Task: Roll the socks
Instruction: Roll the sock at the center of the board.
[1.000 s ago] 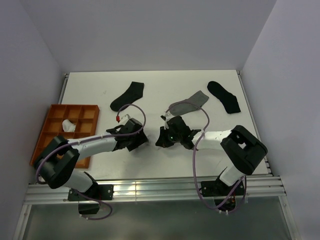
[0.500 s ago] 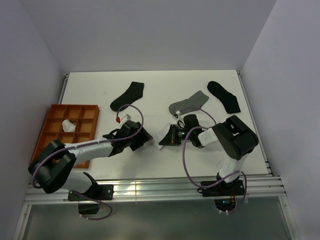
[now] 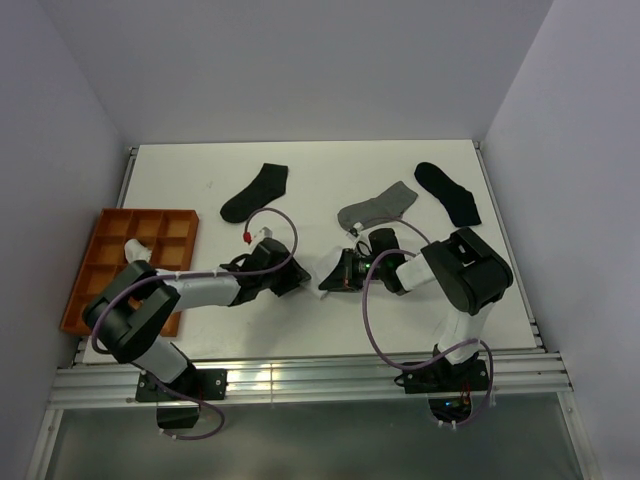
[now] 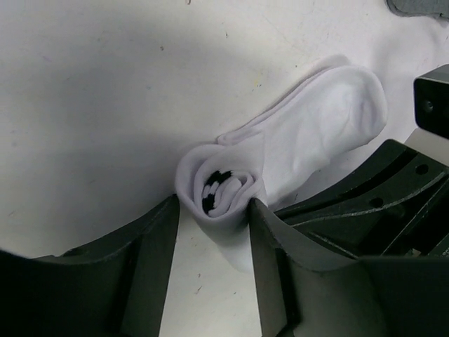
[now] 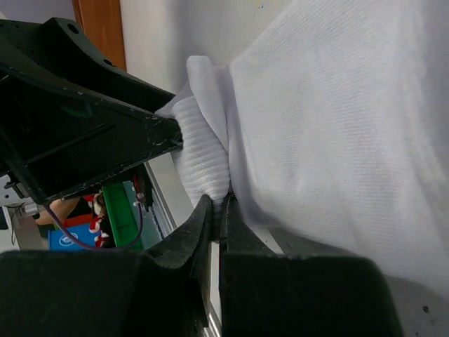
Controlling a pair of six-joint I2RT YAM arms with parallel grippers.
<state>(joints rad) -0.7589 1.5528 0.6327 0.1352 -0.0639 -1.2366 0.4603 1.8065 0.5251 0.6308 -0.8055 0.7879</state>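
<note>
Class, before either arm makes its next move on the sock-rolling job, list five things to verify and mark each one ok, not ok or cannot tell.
1. Roll started: the striped sock is coiled at its cuff end, with black stripes showing inside the coil and the toe end unrolled: ok.
2. The left gripper straddles the coil, one finger on each side: ok.
3. Left grip firm on the coil: cannot tell.
4. The right gripper is shut with its tips against the sock's fabric: ok. Fabric caught between them: cannot tell.
5. The grey sock and the black socks lie apart from both grippers: ok.
</note>
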